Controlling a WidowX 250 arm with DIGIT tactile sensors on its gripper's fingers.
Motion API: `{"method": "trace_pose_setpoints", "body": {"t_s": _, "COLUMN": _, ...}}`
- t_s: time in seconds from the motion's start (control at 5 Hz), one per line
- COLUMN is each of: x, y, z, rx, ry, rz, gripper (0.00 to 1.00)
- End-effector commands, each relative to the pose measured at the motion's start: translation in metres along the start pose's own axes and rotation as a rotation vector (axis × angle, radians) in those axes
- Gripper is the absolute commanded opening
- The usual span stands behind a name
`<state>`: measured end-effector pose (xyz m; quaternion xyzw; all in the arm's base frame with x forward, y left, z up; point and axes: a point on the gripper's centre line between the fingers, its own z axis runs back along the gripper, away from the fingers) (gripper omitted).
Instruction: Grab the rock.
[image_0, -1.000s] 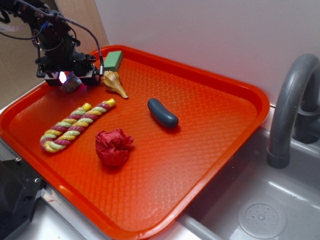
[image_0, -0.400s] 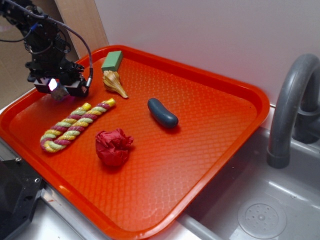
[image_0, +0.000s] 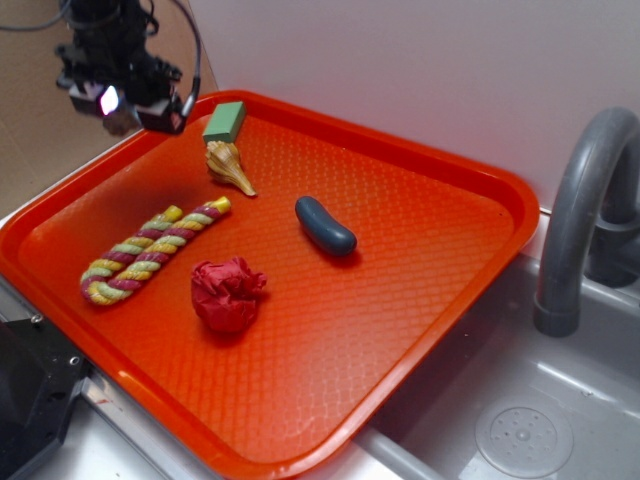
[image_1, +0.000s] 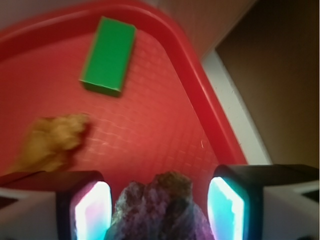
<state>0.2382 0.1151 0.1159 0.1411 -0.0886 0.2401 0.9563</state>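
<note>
Grasp looks done: black end effector clamped on the lumpy brown-grey rock, raised above the far left corner of the orange plastic tray. Left lying in the tray: green block, tan spiral seashell, braided rope, crumpled red cloth, dark blue oblong.

You will find the end effector above the tray's far-left corner, holding the rock clear of it. The block lies just right; the seashell near it.
</note>
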Motion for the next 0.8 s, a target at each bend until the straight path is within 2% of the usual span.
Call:
{"method": "trace_pose_setpoints", "body": {"t_s": 0.0, "x": -0.016, "y": -0.053, "z": 0.093, "rx": -0.161, "ry": -0.004, "rz": -0.309, "gripper": 0.0}}
{"method": "trace_pose_setpoints", "body": {"t_s": 0.2, "x": -0.025, "y": -0.06, "z": 0.132, "rx": -0.258, "ry": -0.007, "rz": -0.404, "gripper": 0.0}}
{"method": "trace_pose_setpoints", "body": {"t_s": 0.4, "x": -0.027, "y": -0.046, "z": 0.161, "rx": -0.298, "ry": -0.078, "rz": -0.423, "gripper": 0.0}}
{"method": "trace_pose_setpoints", "body": {"t_s": 0.6, "x": -0.024, "y": -0.037, "z": 0.158, "rx": -0.263, "ry": -0.064, "rz": -0.51, "gripper": 0.0}}
